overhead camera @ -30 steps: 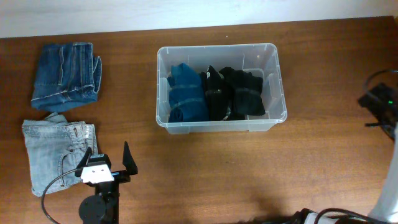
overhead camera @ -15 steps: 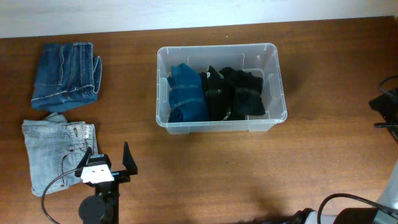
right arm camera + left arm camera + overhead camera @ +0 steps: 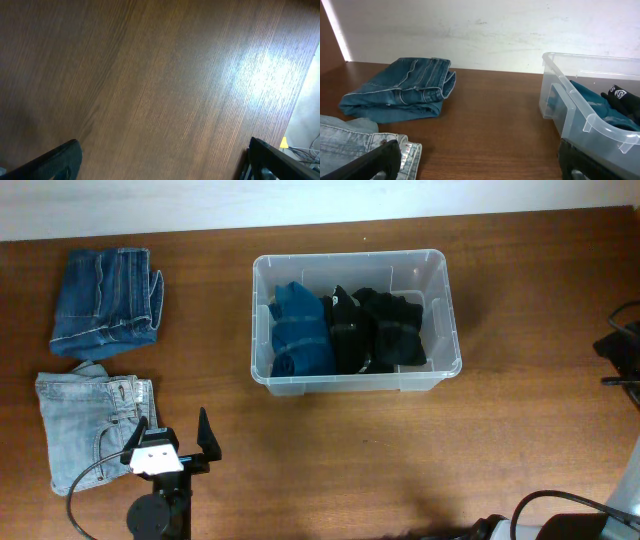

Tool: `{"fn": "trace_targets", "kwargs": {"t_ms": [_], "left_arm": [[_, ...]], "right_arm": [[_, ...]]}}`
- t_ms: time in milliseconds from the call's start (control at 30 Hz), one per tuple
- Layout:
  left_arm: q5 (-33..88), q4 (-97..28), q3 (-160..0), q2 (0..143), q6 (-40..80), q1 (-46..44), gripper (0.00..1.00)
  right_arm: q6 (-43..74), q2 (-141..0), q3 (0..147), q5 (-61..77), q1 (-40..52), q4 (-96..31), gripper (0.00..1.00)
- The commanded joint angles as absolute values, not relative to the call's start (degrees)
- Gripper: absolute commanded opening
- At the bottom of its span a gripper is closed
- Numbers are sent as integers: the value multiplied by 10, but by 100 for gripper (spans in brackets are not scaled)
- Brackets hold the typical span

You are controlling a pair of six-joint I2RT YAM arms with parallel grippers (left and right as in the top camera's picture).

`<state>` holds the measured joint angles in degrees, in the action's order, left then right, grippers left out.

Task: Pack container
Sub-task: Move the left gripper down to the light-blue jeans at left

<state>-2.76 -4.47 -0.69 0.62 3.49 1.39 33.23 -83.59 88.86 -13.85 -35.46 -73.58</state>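
Setup: we note a brown wooden table [image 3: 400,460] with a pale wall along its far edge.

Container [image 3: 350,383]: the clear plastic bin stands upright on the table, a little right of centre and towards the far side. Its long side runs left to right and it has no lid on. In the left wrist view it sits to the right, with its near corner and thick rim in sight.

Loose clothing: two folded pairs of jeans lie on the left part of the table, well apart from the container. The dark blue jeans [image 3: 105,298] lie farther back. The light blue jeans [image 3: 85,425] lie nearer the front edge, just beside them and touching them.

Inside the container: a folded blue garment [image 3: 300,330] fills the left part. Black garments [image 3: 380,328] lie touching it on its right. The right end shows bare plastic floor.

Left gripper [image 3: 173,422]: we see it near the front edge, just right of the light blue jeans, with its fingers spread wide and nothing between them.

Right gripper [image 3: 165,160]: its wrist view shows both fingers spread wide over bare wood, holding nothing. In the overhead view only part of that arm shows at the far right edge.
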Motion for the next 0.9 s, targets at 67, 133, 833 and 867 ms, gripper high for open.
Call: {"fn": "trace_targets", "kwargs": {"t_ms": [67,133,833,867], "left_arm": [[-10,-46,-5,3,30,17,99],[-3,-38,-5,3,30,17,99],[-93,-160,-509,454,-179,54,99],[-93,-213,-590,524,-179,73,99]], "right_arm": [[339,-837,883,-137,-356,-735,98],[339,-837,883,-137,-356,-735,98],[340,-837,883,-137,-356,-735,98],[339,-837,883,-137,-356,-735,98]]}}
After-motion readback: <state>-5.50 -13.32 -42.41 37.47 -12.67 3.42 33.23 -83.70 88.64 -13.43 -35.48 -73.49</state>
